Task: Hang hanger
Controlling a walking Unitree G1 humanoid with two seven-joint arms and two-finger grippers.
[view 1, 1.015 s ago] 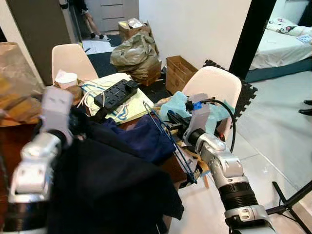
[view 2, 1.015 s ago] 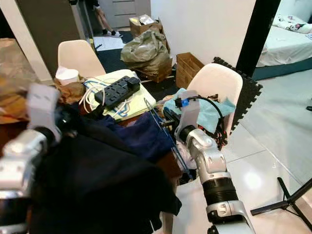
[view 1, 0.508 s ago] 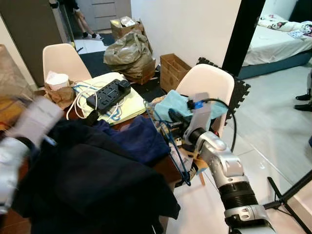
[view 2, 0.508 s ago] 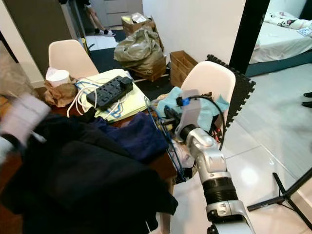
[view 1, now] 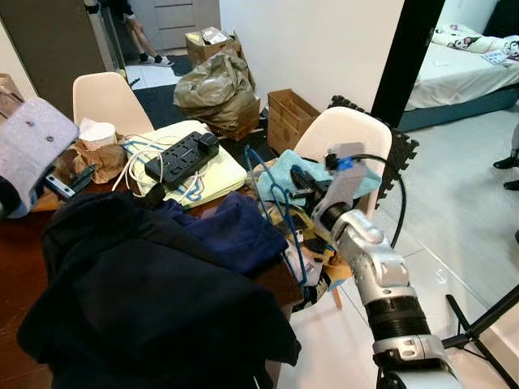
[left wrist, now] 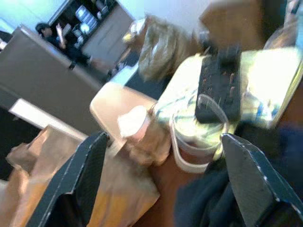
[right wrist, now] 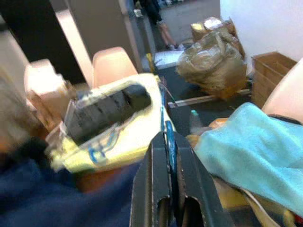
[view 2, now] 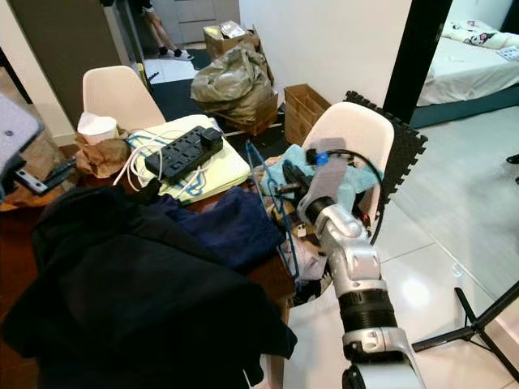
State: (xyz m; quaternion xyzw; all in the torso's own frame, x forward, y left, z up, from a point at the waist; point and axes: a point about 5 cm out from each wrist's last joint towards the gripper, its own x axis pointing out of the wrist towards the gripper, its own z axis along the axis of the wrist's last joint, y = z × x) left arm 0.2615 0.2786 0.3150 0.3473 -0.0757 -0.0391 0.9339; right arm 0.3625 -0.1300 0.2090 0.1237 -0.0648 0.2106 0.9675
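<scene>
My right gripper is shut on a blue wire hanger, which it holds tilted above the table's right edge, over the chair with the teal cloth. In the right wrist view the blue wire is pinched between the two fingers. A large black garment lies heaped on the brown table, with a navy garment beside it. My left gripper is raised at the far left above the table, open and with nothing in it.
A black power strip with white cables lies on yellow paper. A paper cup stands by a crumpled bag. Two white chairs flank the table. A rubbish bag, a cardboard box and a tripod leg stand on the floor.
My left arm has lifted off the black garment and swung up to the far left. My right gripper has raised and tilted the hanger more upright.
</scene>
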